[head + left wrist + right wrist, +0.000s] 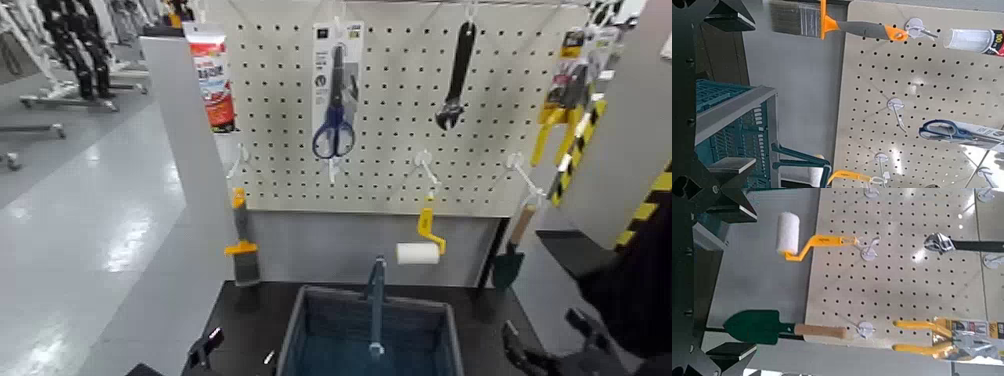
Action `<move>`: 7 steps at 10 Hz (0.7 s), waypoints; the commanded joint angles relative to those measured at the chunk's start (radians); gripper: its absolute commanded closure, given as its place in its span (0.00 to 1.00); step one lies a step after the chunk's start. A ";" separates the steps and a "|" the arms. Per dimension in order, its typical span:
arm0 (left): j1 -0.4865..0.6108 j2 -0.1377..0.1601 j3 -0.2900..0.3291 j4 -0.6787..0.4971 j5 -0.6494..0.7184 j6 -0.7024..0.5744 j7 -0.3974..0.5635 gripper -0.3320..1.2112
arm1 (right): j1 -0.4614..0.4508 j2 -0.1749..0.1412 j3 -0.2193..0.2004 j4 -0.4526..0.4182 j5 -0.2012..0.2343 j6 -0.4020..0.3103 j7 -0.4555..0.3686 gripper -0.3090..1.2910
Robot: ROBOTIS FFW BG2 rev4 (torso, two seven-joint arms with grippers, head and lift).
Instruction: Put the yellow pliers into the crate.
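An empty right gripper (pixel 548 350), spread wide below yellow-handled pliers (pixel 563 110) hanging on the perforated board's (pixel 400 120) right edge, could snag the green-bladed trowel (pixel 508 262) if it rises too directly beneath them.

On the pegboard (pixel 270 100) I see hanging blue scissors (pixel 334 125), a wrench (pixel 457 80), a paintbrush (pixel 243 240), a paint roller (pixel 420 250), a green trowel (pixel 508 262) and a red-and-white tube (pixel 212 82).
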State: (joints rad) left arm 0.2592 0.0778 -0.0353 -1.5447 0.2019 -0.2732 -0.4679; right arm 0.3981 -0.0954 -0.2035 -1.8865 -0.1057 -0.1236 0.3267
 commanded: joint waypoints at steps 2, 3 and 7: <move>-0.005 0.000 -0.005 0.000 -0.001 0.006 0.000 0.28 | -0.087 -0.027 -0.129 -0.094 -0.017 0.176 0.094 0.29; -0.006 0.000 -0.008 0.002 -0.001 0.008 0.000 0.28 | -0.113 -0.053 -0.158 -0.112 -0.040 0.223 0.100 0.28; -0.012 0.000 -0.012 0.006 0.001 0.012 0.000 0.28 | -0.251 -0.162 -0.212 -0.120 -0.127 0.386 0.140 0.28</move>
State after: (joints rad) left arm 0.2477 0.0782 -0.0472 -1.5393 0.2017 -0.2617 -0.4679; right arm 0.1703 -0.2389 -0.4124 -2.0084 -0.2227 0.2398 0.4644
